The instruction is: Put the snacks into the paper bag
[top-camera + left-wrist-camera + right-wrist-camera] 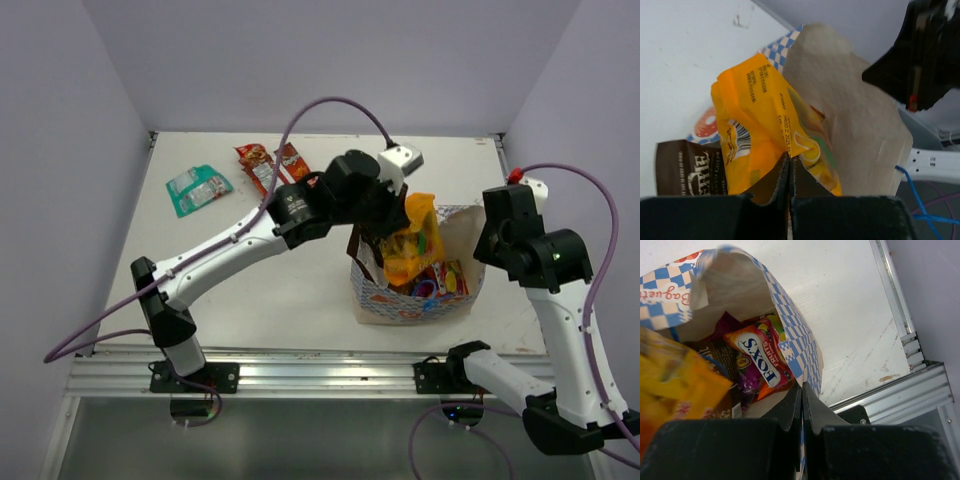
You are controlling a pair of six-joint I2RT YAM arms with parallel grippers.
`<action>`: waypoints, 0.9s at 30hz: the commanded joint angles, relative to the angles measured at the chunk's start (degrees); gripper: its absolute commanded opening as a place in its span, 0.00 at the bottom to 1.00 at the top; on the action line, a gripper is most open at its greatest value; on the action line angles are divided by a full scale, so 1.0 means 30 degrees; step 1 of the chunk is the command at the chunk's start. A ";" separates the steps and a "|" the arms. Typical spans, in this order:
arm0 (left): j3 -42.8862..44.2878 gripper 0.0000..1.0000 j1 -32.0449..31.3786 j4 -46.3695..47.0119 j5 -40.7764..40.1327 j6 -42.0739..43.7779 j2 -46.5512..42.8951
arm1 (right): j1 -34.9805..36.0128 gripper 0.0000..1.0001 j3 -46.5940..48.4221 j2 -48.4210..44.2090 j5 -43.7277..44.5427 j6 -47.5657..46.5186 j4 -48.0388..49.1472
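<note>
The paper bag (455, 225) lies open at the table's right, white inside, blue-checked outside (790, 325). My left gripper (790, 159) is shut on an orange-yellow packet (765, 115) and holds it over the bag's mouth (412, 245). My right gripper (802, 386) is shut on the bag's rim and holds it open. Inside lie a multicoloured packet (762, 357), a purple one (747, 385) and a brown one (687, 167). A teal packet (198, 189) and two red packets (257, 165) lie on the table at the far left.
The table's right edge and a metal rail (897, 305) run beside the bag. The aluminium frame (300, 370) lines the near edge. A purple cable (330, 105) arcs over the left arm. A loose blue wire shows beside the bag.
</note>
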 commanded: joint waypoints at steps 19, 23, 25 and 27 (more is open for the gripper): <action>-0.1331 0.32 -0.1804 -0.0187 -0.5516 0.1578 -0.3660 | -0.0093 0.00 0.0414 -0.0218 0.0309 -0.0099 -0.3462; -0.1535 0.41 -0.1863 -0.0277 -0.6328 0.1197 -0.4392 | -0.0093 0.00 0.0473 -0.0102 0.0251 -0.0128 -0.3374; -0.1623 0.60 -0.1892 -0.0130 -0.8054 0.1692 -0.4627 | -0.0093 0.00 0.0415 -0.0102 0.0251 -0.0128 -0.3403; -0.1739 0.85 -0.1602 -0.0740 -1.1890 0.2250 -0.4337 | -0.0093 0.00 0.0473 -0.0160 0.0192 -0.0128 -0.3403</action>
